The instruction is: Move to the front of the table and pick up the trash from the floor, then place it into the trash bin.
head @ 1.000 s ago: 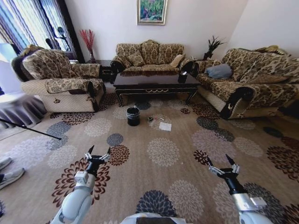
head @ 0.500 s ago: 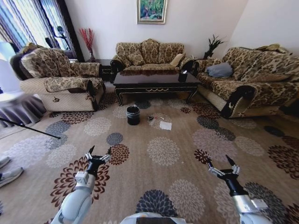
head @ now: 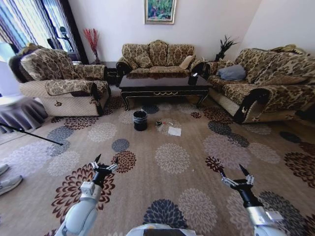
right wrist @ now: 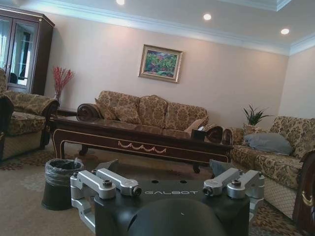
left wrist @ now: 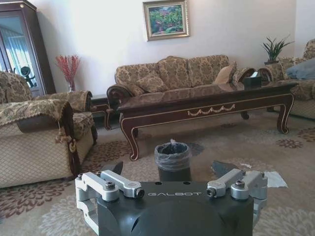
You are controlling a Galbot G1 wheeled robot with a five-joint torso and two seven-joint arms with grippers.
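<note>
The dark glossy table (head: 165,87) stands ahead in front of the far sofa, also visible as the table (left wrist: 197,103) and the table (right wrist: 138,137) in the wrist views. The black trash bin (head: 140,120) with a clear liner sits on the carpet before it, seen too as the trash bin (left wrist: 173,161) and the trash bin (right wrist: 59,183). Right of the bin lies trash: a white paper sheet (head: 174,131) and a small bottle-like piece (head: 158,124); the paper (left wrist: 269,179) shows again. My left gripper (head: 104,163) and right gripper (head: 236,175) hover open and empty low over the carpet, far short of the trash.
A patterned armchair (head: 61,83) stands at the left, a long sofa (head: 261,81) at the right, another sofa (head: 157,59) behind the table. A thin dark rod (head: 29,135) and a person's shoe (head: 9,183) lie at the left edge. Open flowered carpet (head: 170,157) stretches ahead.
The whole head view has shifted slightly: table, bin and paper sit a little higher. Both grippers keep their open pose.
</note>
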